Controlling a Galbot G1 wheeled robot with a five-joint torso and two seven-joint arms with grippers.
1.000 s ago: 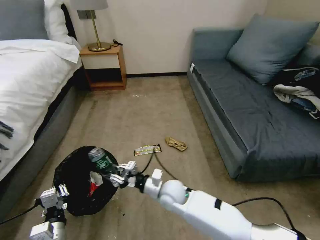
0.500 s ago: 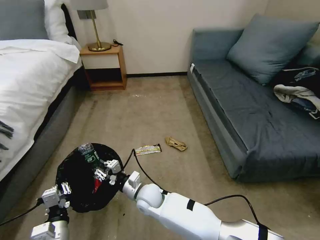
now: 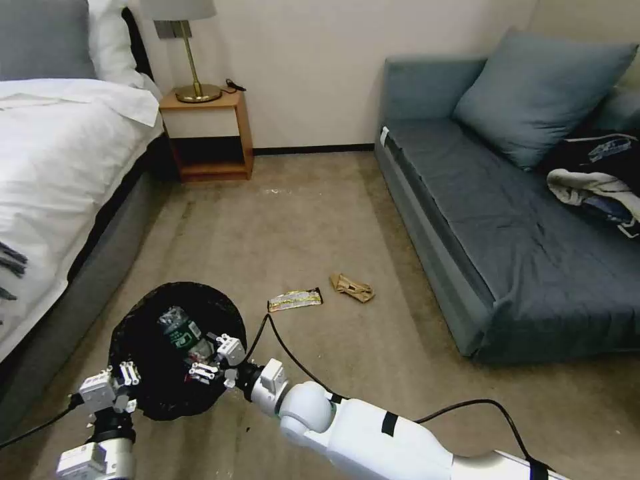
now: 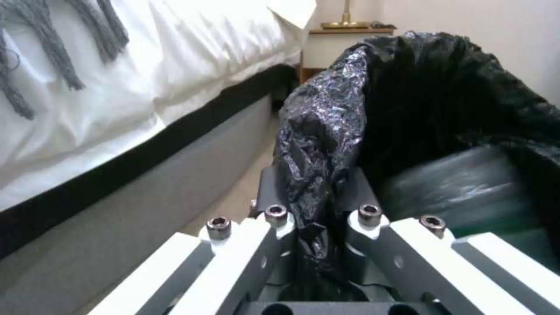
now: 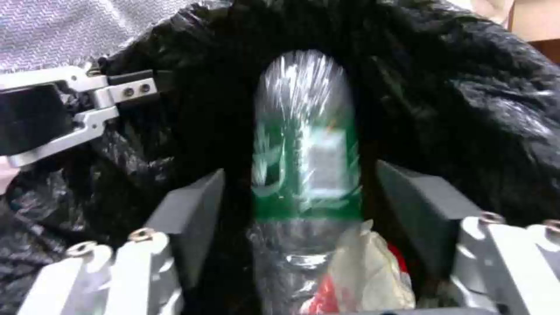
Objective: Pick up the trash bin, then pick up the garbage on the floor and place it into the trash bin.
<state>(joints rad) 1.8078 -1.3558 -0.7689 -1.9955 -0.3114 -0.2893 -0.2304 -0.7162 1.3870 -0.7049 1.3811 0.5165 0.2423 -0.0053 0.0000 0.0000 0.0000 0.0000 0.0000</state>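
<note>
The trash bin [image 3: 133,333], black with a glossy bag liner, hangs low at the left by the bed, and my left gripper [image 3: 115,387] is shut on its bag rim [image 4: 318,210]. My right gripper [image 3: 212,360] hovers over the bin's mouth, open, fingers [image 5: 192,205] spread wider than the clear bottle with green label [image 5: 306,144] dropping into the bin [image 3: 181,330]. Under the bottle sits a red snack bag [image 5: 320,294]. Still on the carpet are a gold-and-black wrapper [image 3: 295,299] and a tan paper wad [image 3: 352,287].
A white bed [image 3: 53,167] borders the left, a wooden nightstand [image 3: 208,133] with a lamp stands by the far wall, and a blue sofa [image 3: 507,220] holding clothes [image 3: 597,183] runs along the right. The right arm's black cable [image 3: 287,347] loops above open carpet.
My right gripper carried the bottle from the bin's right rim over its mouth and let go; the bottle is now dropping into the bin. The left gripper kept its hold.
</note>
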